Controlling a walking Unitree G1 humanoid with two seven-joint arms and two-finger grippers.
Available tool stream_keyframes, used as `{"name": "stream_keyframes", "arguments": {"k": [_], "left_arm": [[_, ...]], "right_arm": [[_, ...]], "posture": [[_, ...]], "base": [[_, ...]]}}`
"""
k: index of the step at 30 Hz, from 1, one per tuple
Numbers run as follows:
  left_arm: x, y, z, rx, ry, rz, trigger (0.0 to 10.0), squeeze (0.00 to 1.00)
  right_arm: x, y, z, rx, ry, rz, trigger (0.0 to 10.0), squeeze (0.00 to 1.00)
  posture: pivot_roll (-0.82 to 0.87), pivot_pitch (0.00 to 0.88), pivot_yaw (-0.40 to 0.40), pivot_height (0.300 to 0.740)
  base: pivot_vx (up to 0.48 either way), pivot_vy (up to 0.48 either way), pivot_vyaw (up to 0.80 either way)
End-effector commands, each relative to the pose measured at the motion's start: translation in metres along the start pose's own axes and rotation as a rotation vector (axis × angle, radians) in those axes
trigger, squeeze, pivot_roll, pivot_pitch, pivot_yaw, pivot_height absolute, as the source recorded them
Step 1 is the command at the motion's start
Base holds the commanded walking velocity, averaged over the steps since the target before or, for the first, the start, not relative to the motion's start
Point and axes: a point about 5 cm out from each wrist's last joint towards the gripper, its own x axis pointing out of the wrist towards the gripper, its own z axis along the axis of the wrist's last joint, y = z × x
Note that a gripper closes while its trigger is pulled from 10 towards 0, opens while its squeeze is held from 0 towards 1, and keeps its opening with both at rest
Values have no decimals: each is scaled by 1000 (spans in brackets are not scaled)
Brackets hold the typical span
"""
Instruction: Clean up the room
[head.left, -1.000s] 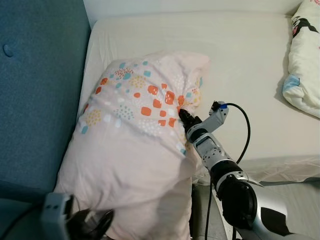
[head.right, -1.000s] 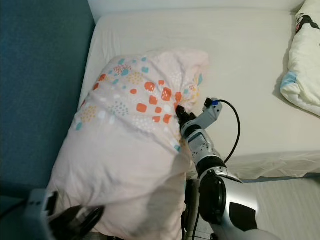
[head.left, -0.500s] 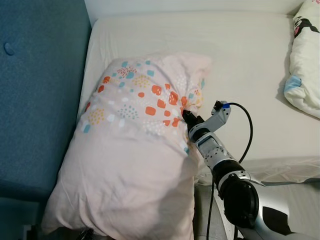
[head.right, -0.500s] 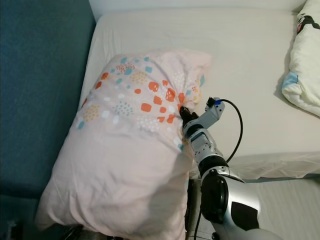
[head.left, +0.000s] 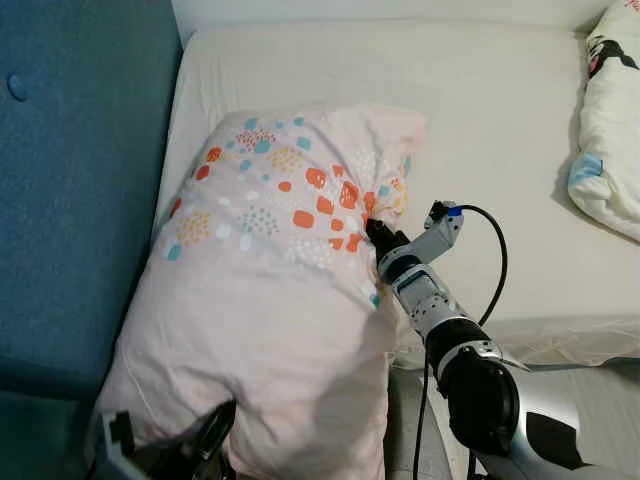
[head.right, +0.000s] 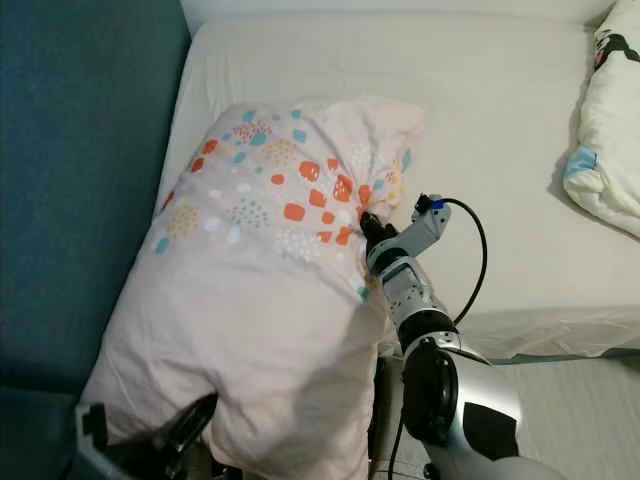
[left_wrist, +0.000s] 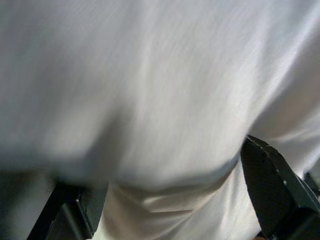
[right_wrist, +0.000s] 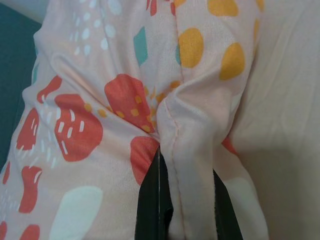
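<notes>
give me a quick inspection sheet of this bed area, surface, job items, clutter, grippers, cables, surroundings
surface: white mattress, bare across the middle.
job's things: pink pillow with orange, teal and yellow spots, lying along the mattress's left side next to the blue headboard, its near end hanging past the mattress edge.
clutter: a folded white printed quilt at the right edge of the bed.
grippers: right gripper pinches a fold at the pillow's right edge, fingers closed on the seam; left gripper sits on top of the pillow's near end, fingers spread around the fabric.
cables: black cable looping off the right wrist.
surroundings: grey floor beside the bed.
</notes>
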Motion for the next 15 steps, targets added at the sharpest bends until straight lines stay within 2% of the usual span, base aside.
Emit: {"name": "stream_keyframes", "arguments": {"k": [1,2,3,6,7,8,9,11,12,15], "left_arm": [[5,-10,-5,-41,-30,-23,10000,808],[5,-10,-5,-41,-30,-23,10000,808],[7,-13,-5,-39,-36,-33,10000,0],[16,-26,-3,-49,-75,-64,10000,0],[19,-31,-5,-41,-76,-82,7725,0],[19,-31,-5,-41,-76,-82,7725,0],[23,-35,-7,-19,-66,-88,0,0],[24,-35,-8,-7,-57,-91,0,0],[24,-34,-8,34,-47,-68,0,0],[22,-27,-7,59,-45,-29,0,0]], "right_arm": [[-4,-6,-10,16,41,-20,0,0],[-4,-6,-10,16,41,-20,0,0],[-4,-6,-10,15,42,-20,0,0],[-4,-8,-11,16,43,-26,0,0],[-5,-9,-11,17,43,-28,0,0],[-5,-9,-11,17,43,-28,0,0],[-5,-9,-12,19,43,-31,0,0],[-5,-9,-12,20,42,-32,0,0],[-5,-9,-12,20,43,-32,0,0],[-5,-10,-12,19,42,-35,0,0]], "posture": [[147,410,-98,570],[147,410,-98,570],[147,410,-98,570],[150,413,-97,570],[151,414,-95,570],[151,414,-95,570],[153,414,-92,570],[153,414,-92,570],[155,414,-89,570],[155,414,-89,570]], "base": [[0,0,0],[0,0,0],[0,0,0],[0,0,0],[0,0,0],[0,0,0],[0,0,0],[0,0,0],[0,0,0],[0,0,0]]}}
